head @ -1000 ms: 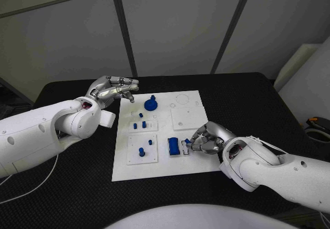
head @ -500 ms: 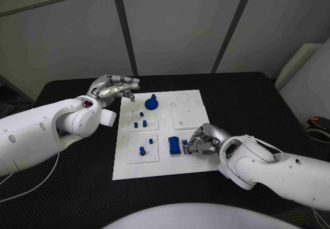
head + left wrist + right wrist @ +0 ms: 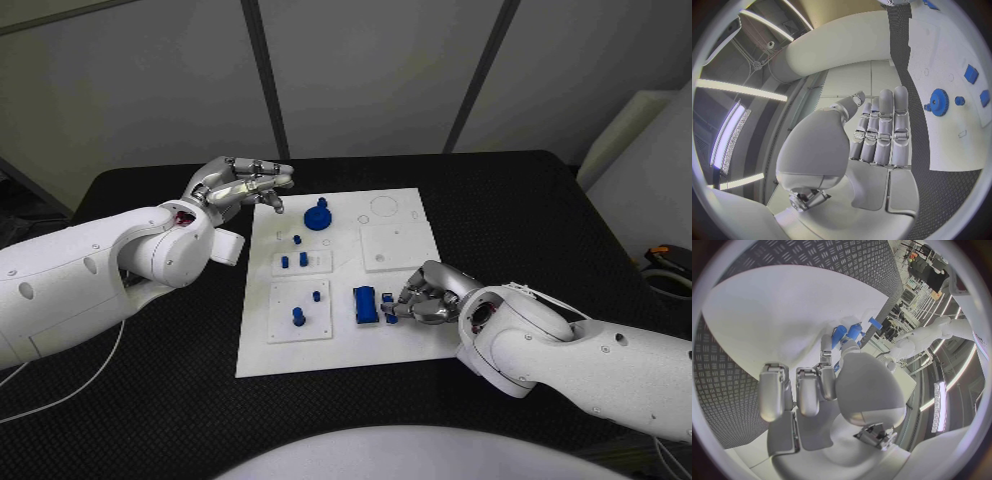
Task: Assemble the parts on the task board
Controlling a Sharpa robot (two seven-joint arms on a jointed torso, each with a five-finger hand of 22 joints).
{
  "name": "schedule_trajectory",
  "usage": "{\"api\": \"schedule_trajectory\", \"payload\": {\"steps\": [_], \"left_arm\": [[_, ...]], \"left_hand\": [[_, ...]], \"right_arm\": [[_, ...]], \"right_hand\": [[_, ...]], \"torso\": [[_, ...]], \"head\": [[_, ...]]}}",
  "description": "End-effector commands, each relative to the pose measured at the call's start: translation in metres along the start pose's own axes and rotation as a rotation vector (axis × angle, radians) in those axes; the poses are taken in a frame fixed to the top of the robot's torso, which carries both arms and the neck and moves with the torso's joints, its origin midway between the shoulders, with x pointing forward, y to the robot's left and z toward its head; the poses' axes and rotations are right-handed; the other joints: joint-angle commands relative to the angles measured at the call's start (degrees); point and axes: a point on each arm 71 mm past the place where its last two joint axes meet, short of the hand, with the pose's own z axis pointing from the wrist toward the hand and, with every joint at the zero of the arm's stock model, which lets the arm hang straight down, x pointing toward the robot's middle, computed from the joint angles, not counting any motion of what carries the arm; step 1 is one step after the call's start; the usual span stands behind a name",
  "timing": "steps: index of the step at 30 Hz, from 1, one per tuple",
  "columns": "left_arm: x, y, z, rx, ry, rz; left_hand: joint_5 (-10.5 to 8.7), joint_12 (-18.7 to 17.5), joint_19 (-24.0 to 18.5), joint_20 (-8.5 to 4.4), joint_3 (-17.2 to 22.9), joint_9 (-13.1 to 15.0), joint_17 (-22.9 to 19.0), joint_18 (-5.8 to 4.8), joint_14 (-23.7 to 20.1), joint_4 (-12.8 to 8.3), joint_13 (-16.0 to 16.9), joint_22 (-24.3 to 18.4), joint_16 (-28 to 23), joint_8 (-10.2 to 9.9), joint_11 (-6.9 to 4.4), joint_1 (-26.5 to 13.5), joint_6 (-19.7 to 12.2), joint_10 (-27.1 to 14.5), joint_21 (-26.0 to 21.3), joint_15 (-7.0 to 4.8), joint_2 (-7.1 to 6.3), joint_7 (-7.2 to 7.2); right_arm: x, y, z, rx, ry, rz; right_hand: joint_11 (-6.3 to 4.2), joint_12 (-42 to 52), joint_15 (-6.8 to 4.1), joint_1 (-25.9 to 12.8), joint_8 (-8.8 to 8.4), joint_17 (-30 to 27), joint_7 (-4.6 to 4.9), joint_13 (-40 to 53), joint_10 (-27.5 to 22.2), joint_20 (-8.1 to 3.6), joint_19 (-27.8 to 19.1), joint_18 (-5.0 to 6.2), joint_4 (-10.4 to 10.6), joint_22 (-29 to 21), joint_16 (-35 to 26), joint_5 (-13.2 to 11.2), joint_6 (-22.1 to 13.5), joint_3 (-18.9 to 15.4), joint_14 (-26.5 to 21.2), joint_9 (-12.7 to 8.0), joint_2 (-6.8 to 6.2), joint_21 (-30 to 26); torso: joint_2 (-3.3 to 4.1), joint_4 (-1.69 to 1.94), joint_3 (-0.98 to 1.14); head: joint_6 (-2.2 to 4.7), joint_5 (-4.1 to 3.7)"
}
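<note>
- Head view: the white rectangular task board (image 3: 397,345) lies on the black tabletop (image 3: 548,200), with the robot's two white arms reaching in from either side.
- The right hand (image 3: 423,296) rests low on the board's near right part, its fingers (image 3: 408,297) curled in around a small blue plastic piece (image 3: 389,303); the grip looks like a pinch, though the contact itself is partly hidden.
- Just beside those fingers, on the side toward the board's middle, stands a larger blue rectangular block (image 3: 366,305).
- Right wrist view: the right hand's fingers (image 3: 824,371) point down at the white board (image 3: 761,315), with the small blue piece (image 3: 847,333) at their tips.
- The left hand (image 3: 238,183) hovers at the board's far left corner, holding nothing, its fingers (image 3: 270,180) loosely bent and close together.
- Just beyond the left fingers' tips on the board sits a blue round gear with a raised hub (image 3: 317,215).
- Left wrist view: the left hand's fingers (image 3: 882,130) lie side by side and straight, the blue gear (image 3: 939,102) near their tips.
- Short blue pegs (image 3: 296,262) stand in raised white square plates between the two hands.
</note>
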Motion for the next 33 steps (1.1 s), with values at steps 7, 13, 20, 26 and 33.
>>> {"api": "schedule_trajectory", "payload": {"steps": [7, 13, 20, 26, 33], "left_arm": [[0.002, -0.001, 0.001, 0.004, 0.015, -0.006], [0.002, 0.0, 0.002, 0.002, 0.016, -0.006], [0.003, 0.0, 0.002, 0.001, 0.017, -0.007], [0.002, 0.0, 0.002, 0.0, 0.017, -0.007], [0.0, 0.0, 0.001, -0.002, 0.013, -0.005]], "left_hand": [[-0.11, 0.2, -0.1, 0.22, 0.2, 0.0, -0.1, -0.54, -0.2, 0.2, 0.0, -0.1, 0.0, -0.3, 0.07, -0.3, -0.4, -0.4, -0.4, 0.22, 0.4, 0.21], [-0.11, 0.2, -0.1, 0.22, 0.2, 0.0, -0.1, -0.54, -0.2, 0.2, 0.0, -0.1, 0.0, -0.3, 0.07, -0.3, -0.4, -0.4, -0.4, 0.22, 0.4, 0.21], [-0.1, 0.2, -0.1, 0.23, 0.2, 0.0, -0.1, -0.55, -0.2, 0.3, 0.0, -0.1, 0.0, -0.3, 0.08, -0.3, -0.4, -0.4, -0.4, 0.24, 0.44, 0.22], [-0.1, 0.2, -0.1, 0.23, 0.2, 0.0, -0.1, -0.55, -0.2, 0.3, 0.0, -0.1, 0.0, -0.3, 0.08, -0.3, -0.4, -0.4, -0.4, 0.24, 0.44, 0.22], [-0.1, 0.2, -0.1, 0.23, 0.2, 0.0, -0.1, -0.55, -0.2, 0.3, 0.0, -0.1, 0.0, -0.3, 0.08, -0.3, -0.4, -0.4, -0.4, 0.24, 0.44, 0.22]], "right_arm": [[0.0, 0.003, 0.0, -0.021, -0.015, -0.013], [-0.001, 0.004, 0.0, -0.028, -0.029, -0.01], [-0.003, 0.001, 0.001, -0.032, -0.046, -0.008], [-0.006, 0.005, -0.003, -0.109, -0.046, -0.001], [-0.008, 0.0, -0.011, -0.161, 0.008, -0.03]], "right_hand": [[-0.28, 0.4, -0.5, -3.5, 0.9, 11.4, 0.03, 5.9, 1.3, -0.46, 1.6, -0.73, 0.0, 7.8, 0.2, -6.3, -0.6, -2.9, 5.2, 0.7, 0.79, 0.3], [-0.32, 0.4, -0.52, -4.2, 1.2, 11.4, 0.0, 6.0, 1.3, -0.48, 1.6, -0.73, 0.0, 7.8, 0.2, -8.4, -0.8, -3.9, 5.2, 1.0, 1.21, 0.3], [-0.32, 0.4, -0.53, -4.2, 1.3, 11.4, -0.02, 6.0, 1.3, -0.49, 1.6, -0.74, 0.0, 7.9, 0.2, -9.0, -0.8, -4.1, 5.2, 1.1, 1.39, 0.3], [-0.32, 0.3, -0.53, -4.0, 1.35, 11.5, -0.02, 5.9, 1.2, -0.49, 1.6, -0.73, -0.1, 7.8, 0.2, -9.3, -0.9, -4.2, 5.2, 1.2, 1.45, 0.3], [-0.29, 0.1, -0.51, -2.3, 1.49, 11.5, 0.03, 5.8, 1.1, -0.48, 1.5, -0.72, -0.4, 7.8, 0.2, -9.2, -1.3, -4.5, 5.2, 1.4, 1.15, 0.2]], "torso": [[0.01, -0.01, 0.0], [0.0, 0.0, -0.01], [-0.04, 0.01, -0.01], [-0.03, -0.04, 0.06], [-0.06, -0.19, 0.01]], "head": [[0.08, -0.07], [0.1, -0.19], [0.07, -0.13], [0.13, 0.05], [0.15, -0.03]]}}
